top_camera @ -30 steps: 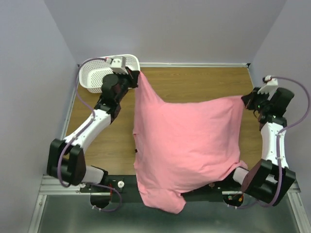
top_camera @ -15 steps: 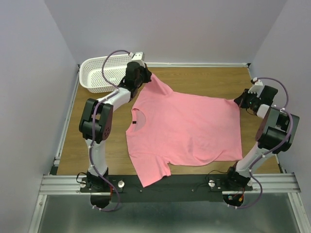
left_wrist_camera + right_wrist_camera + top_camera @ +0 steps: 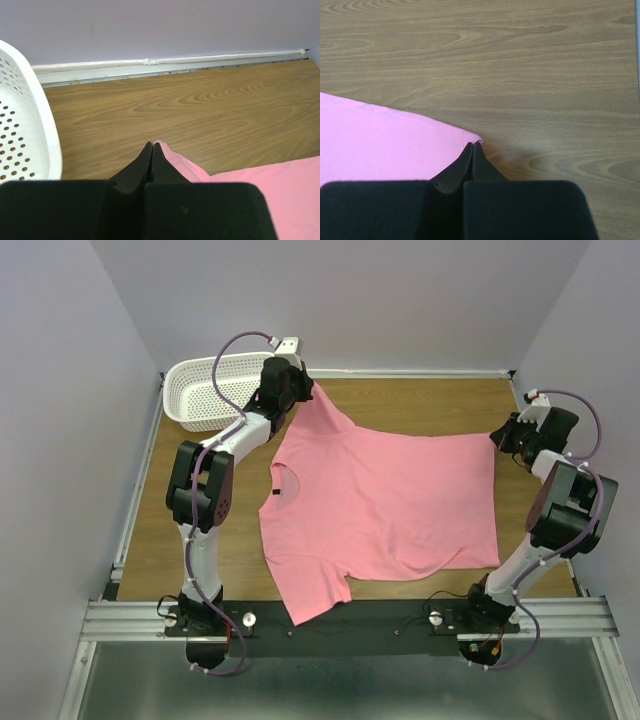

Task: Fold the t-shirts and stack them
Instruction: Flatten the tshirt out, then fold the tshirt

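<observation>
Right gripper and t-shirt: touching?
Touching. The right wrist view shows the shut right gripper pinching the t-shirt corner between its tips.

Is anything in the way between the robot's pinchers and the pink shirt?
Nothing visible. The left gripper and the right gripper are each shut on the far edge of the t-shirt, which lies spread on the table.

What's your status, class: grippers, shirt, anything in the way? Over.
Left gripper shut on t-shirt sleeve; right gripper shut on hem corner. Spread open, unfolded. White basket far left, apart from it.
</observation>
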### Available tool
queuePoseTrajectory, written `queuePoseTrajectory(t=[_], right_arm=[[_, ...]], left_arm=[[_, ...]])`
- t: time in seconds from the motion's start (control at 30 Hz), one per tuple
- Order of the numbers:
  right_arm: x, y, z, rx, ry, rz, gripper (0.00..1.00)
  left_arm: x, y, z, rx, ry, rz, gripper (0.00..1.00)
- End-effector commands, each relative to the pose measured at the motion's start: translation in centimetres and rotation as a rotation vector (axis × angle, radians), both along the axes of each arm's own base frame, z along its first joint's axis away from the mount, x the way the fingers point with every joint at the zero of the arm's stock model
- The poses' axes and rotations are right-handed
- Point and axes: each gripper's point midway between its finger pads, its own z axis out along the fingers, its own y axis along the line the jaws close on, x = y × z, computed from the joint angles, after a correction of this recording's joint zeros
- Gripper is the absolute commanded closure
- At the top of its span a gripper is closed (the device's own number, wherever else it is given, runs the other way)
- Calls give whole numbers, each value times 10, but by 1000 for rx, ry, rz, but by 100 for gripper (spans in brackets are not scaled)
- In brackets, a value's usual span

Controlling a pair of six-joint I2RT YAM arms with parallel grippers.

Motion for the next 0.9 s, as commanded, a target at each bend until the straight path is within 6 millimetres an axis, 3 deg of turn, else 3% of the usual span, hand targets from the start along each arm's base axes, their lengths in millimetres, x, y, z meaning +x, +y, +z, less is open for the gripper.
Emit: queuePoseTrajectory(t=[0.0,0.5,0.63,0.77,0.87], right_arm=[[-5,-3,17,-43,-43,-20,99],[-28,-4,17,-31,-44,-17,99],[-32,-4,19,-21,-48,-11,99],[-37,-1,20,-15,-51,-4,99],[-41,-2,21,-14,-54,-6,99]], left_arm=[[-2,1,-4,41,-5,-11,100],[1,-2,-41,104,81,-41,100],[-2,-3,-36,109,65,-58,100],[-10,0,-13,100,11,-67,100],[-17,1,-8,103,-12,-77,100]])
